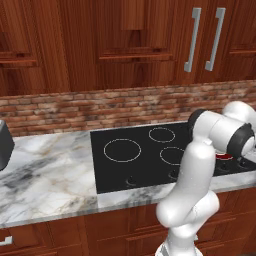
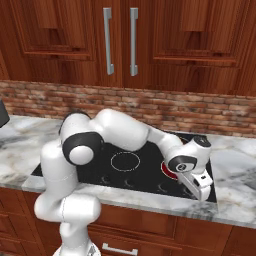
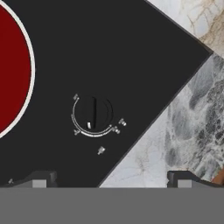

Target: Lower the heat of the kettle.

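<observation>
While the two-finger gripper (image 3: 111,178) hovers, jaws spread, a round black stove knob (image 3: 92,114) lies below.
All three views reveal the glowing red burner (image 3: 13,70) beside it.

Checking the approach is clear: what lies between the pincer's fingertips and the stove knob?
In the hand view, bare black cooktop glass with a small printed mark; nothing stands between the pincer and the knob.

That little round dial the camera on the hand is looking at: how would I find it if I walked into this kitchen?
Start at the black glass cooktop set in the marble counter below the brick wall. Along its front edge runs a row of small dark knobs; go to the knob near the right front corner, beside the glowing red burner. Unlike its neighbours, it sits directly under the robot's tool.
</observation>
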